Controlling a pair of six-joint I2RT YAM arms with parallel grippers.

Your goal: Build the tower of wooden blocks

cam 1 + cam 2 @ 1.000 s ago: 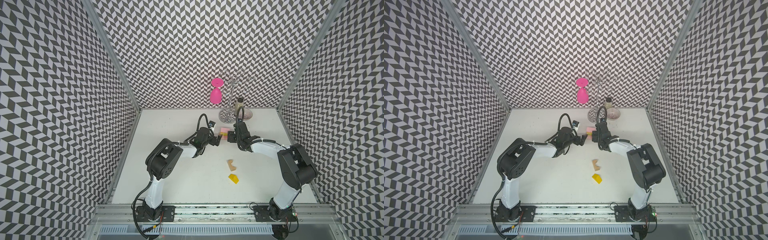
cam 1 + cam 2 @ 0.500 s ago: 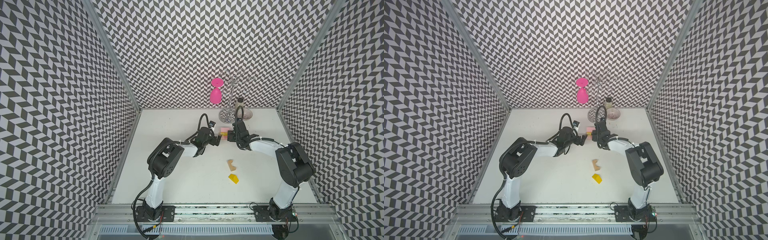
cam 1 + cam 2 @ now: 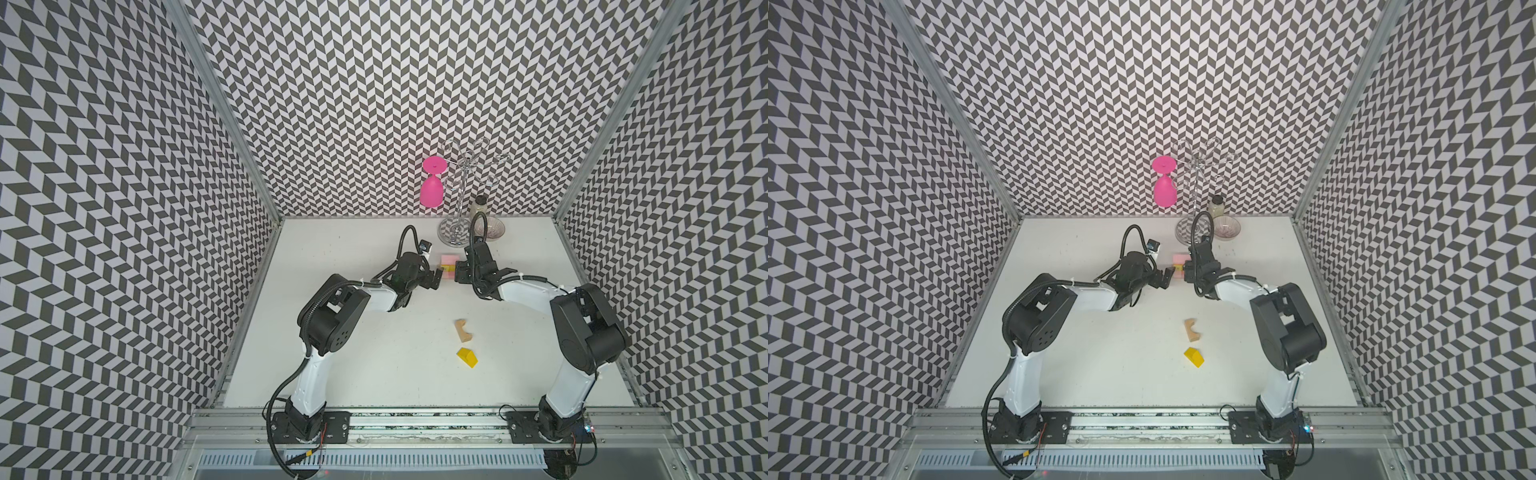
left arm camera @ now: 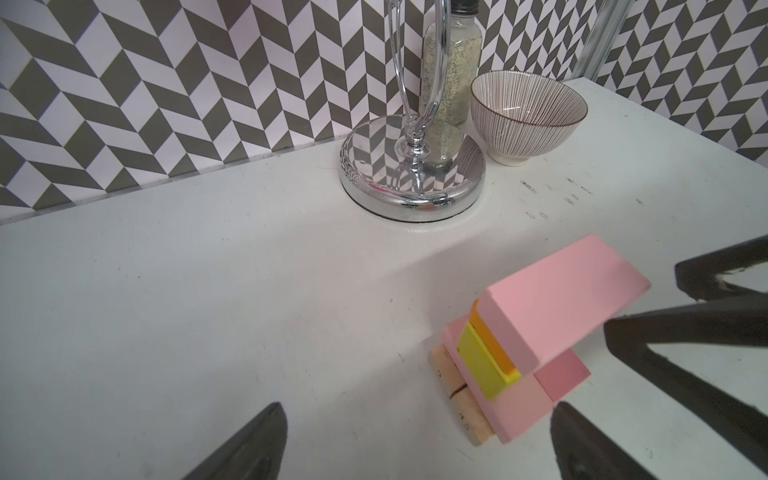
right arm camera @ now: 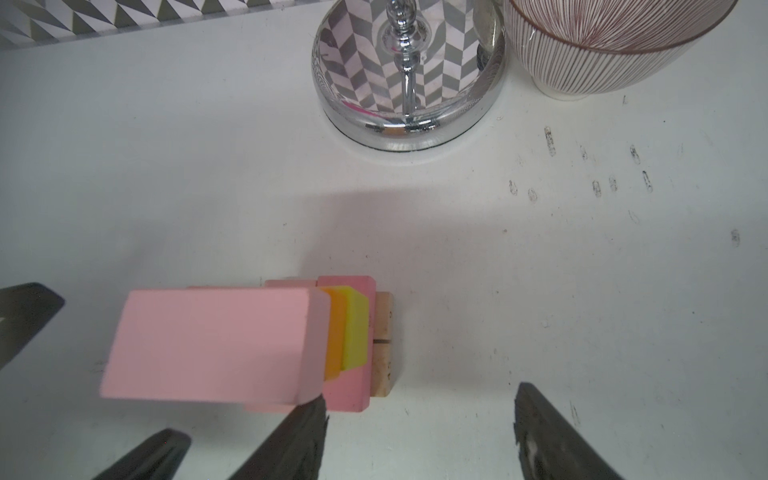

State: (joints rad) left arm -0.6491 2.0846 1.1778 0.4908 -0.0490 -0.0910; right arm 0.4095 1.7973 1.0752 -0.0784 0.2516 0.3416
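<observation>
Tower (image 3: 447, 262): we see it between both claws
Left claw (image 3: 436, 279): spread wide, empty
Right claw (image 3: 458, 272): spread, empty, tower just beside it

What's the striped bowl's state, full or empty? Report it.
Empty: in the left wrist view the striped bowl shows only its bare lined inside, nothing in it.

Three walls (image 3: 374, 104) papered in dark-and-white chevron enclose a scuffed white surface (image 3: 374, 374); aluminium posts (image 3: 222, 108) mark the corners; an aluminium rail (image 3: 415, 419) fronts it.
</observation>
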